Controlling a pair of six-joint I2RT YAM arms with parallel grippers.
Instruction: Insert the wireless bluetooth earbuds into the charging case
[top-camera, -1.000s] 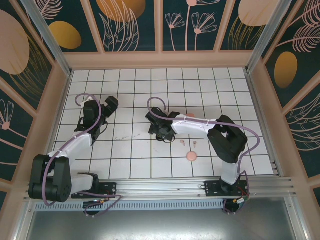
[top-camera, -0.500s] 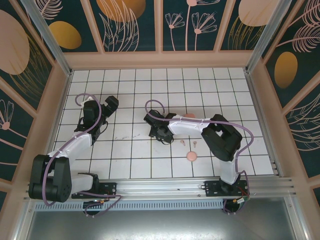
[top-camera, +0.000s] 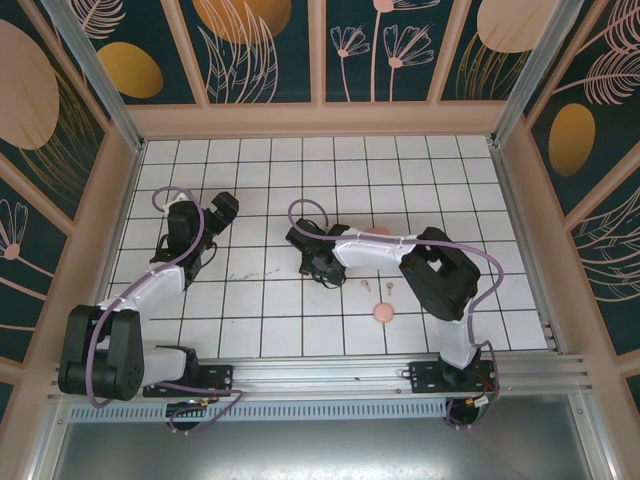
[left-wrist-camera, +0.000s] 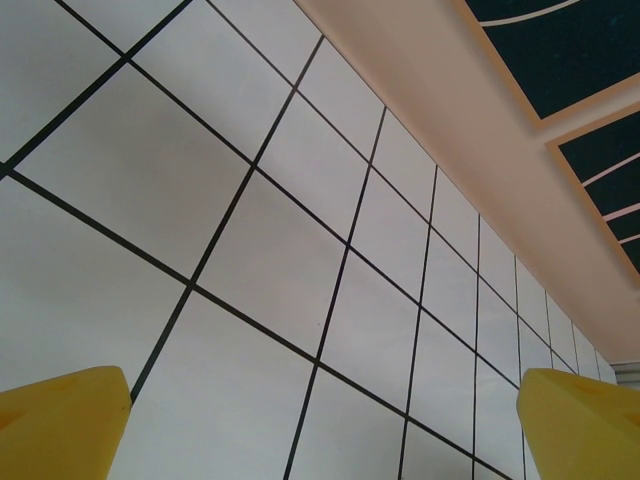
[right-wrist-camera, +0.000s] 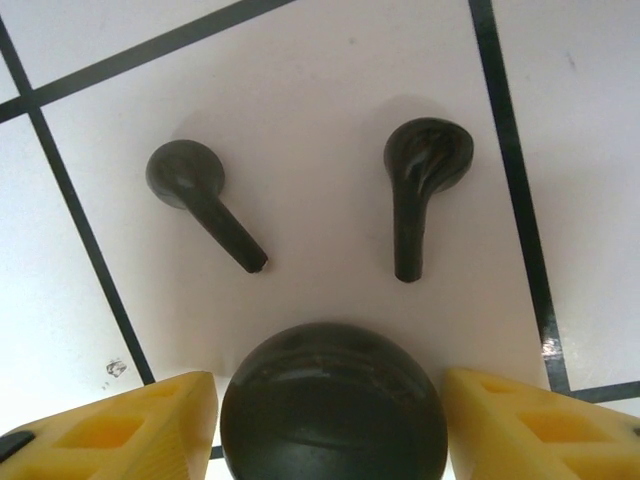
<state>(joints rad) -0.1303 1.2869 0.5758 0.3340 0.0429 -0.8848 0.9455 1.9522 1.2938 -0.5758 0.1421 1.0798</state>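
Right gripper (right-wrist-camera: 330, 425) is straddling a rounded black plastic case (right-wrist-camera: 333, 395), yellow fingers (right-wrist-camera: 130, 430) hugging its sides; grip cannot be told. Black stemmed plastic earbuds (right-wrist-camera: 205, 195) are lying beyond at 11 and 1 o'clock. Left gripper (left-wrist-camera: 320, 425) is hanging spread wide over white tiled floor (left-wrist-camera: 280, 260).

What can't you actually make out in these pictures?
Black case: cut off by the right wrist view's bottom edge; lid state unclear.
Right gripper: same view, grip on it uncertain.
Pink earbuds: top view, too small for detail.
Pink item: top view, half hidden by right arm.
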